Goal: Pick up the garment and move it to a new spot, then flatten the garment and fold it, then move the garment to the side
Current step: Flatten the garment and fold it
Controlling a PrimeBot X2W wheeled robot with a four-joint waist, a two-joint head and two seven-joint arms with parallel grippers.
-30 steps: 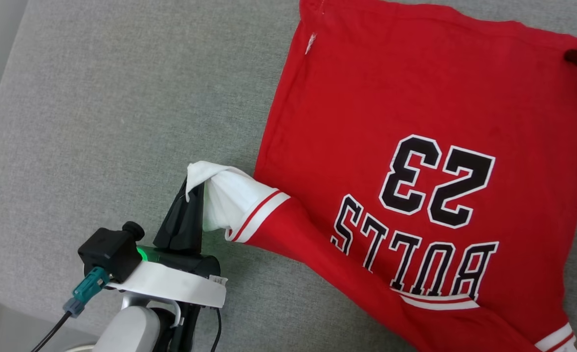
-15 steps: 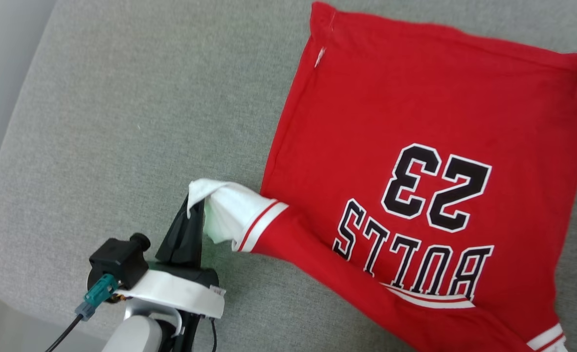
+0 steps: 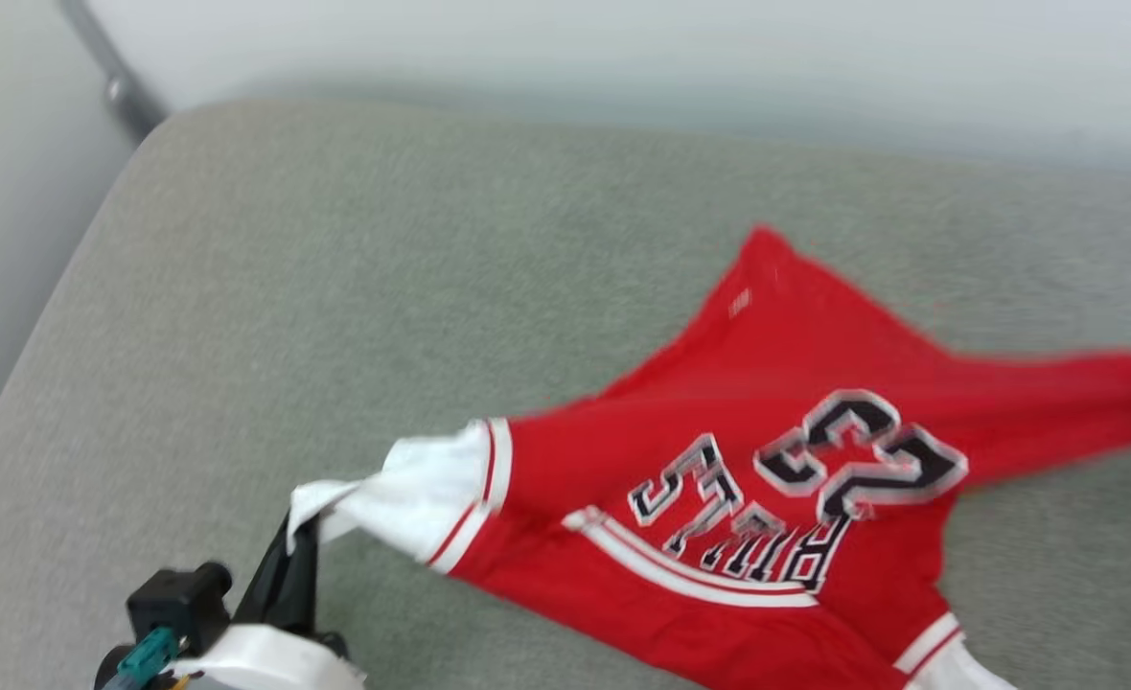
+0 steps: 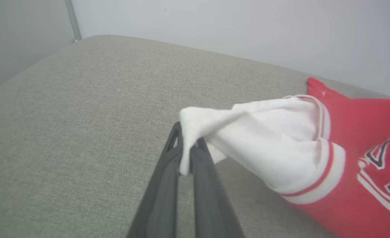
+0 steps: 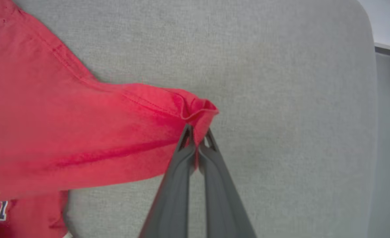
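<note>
1. A grey woven-fabric surface [image 3: 240, 335] with a rounded far-left corner takes up most of the head view, which is motion-blurred.
2. A pale wall [image 3: 623, 57] runs behind the surface's far edge.
3. The red jersey T-shirt [image 3: 719, 422] lies over the right half of the surface, print side up. It is drawn out between two gripped points, one at the near left and one at the far right. One red corner points toward the wall. I cannot tell how much of the cloth rests on the surface.
4. The black, white-outlined "BULLS 23" print [image 3: 815, 489] is creased and reads upside down from the robot's side. A white-and-red striped band runs just below it.
5. The white short sleeve [image 3: 422, 494], edged with red-white trim, is pulled into a cone toward the lower left.
6. The left gripper [image 4: 185, 145] has its two dark fingers pressed together on the tip of that sleeve, with white cloth bunched over the fingertips.
7. The right gripper [image 5: 197, 135] has its fingers closed tight on a folded red hem corner [image 5: 195, 105] of the jersey, and the cloth fans out leftward from the pinch in the right wrist view.
8. A dark slanted pole [image 3: 115, 86] stands beyond the surface's far-left corner.
</note>
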